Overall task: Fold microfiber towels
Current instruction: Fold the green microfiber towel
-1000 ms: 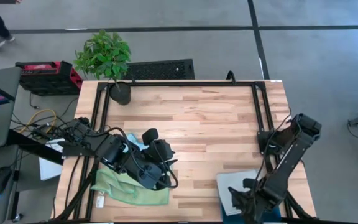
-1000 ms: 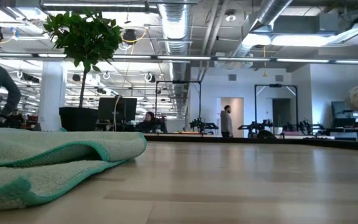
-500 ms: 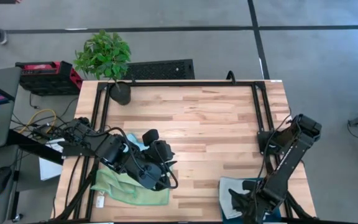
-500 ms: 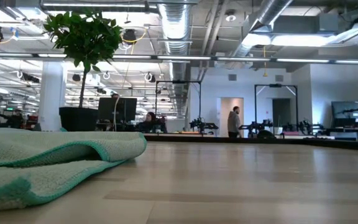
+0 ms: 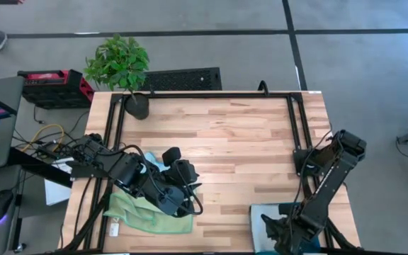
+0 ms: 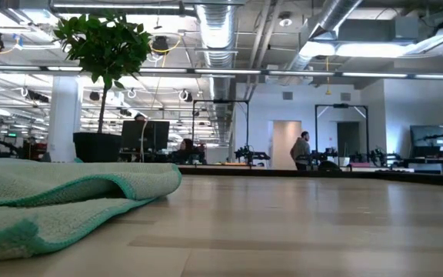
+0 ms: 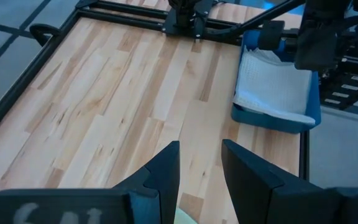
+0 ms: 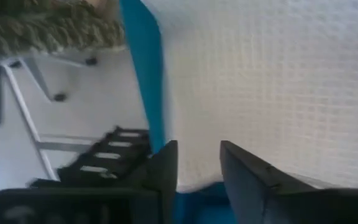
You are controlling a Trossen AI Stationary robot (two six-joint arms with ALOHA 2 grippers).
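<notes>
**Operator:** Towels first. I see a pale green towel (image 5: 149, 213) lying rumpled at the near left part of the table (image 5: 239, 142), partly under my left arm. In the low view the same green towel (image 6: 60, 196) fills the left side, one edge folded over onto itself. A light grey towel (image 5: 266, 214) sits in the blue bin (image 5: 255, 230) at the near right corner; from the left wrist camera that towel (image 7: 272, 87) lies flat inside the bin (image 7: 272, 119), which hangs a little over the table's edge.

**Second operator:** Where are your grippers?

**Operator:** The left gripper (image 5: 184, 207) hovers over the green towel's right side. Through its own camera the left gripper (image 7: 199, 168) shows a gap between the fingers (image 7: 166, 171) with nothing in it, only bare wood beyond. The right gripper (image 5: 278, 230) is down at the bin. Its wrist camera shows the right gripper (image 8: 197, 165) with the two fingers (image 8: 244, 168) apart, the grey waffle-weave towel (image 8: 272, 81) right in front of them and the bin's blue wall (image 8: 143, 68) alongside. I see no cloth pinched between them.

**Second operator:** Anything else on the table?

**Operator:** A potted plant (image 5: 119, 67) at the far left corner. In the low view a person (image 6: 301, 151) stands in the room far behind the table.
</notes>
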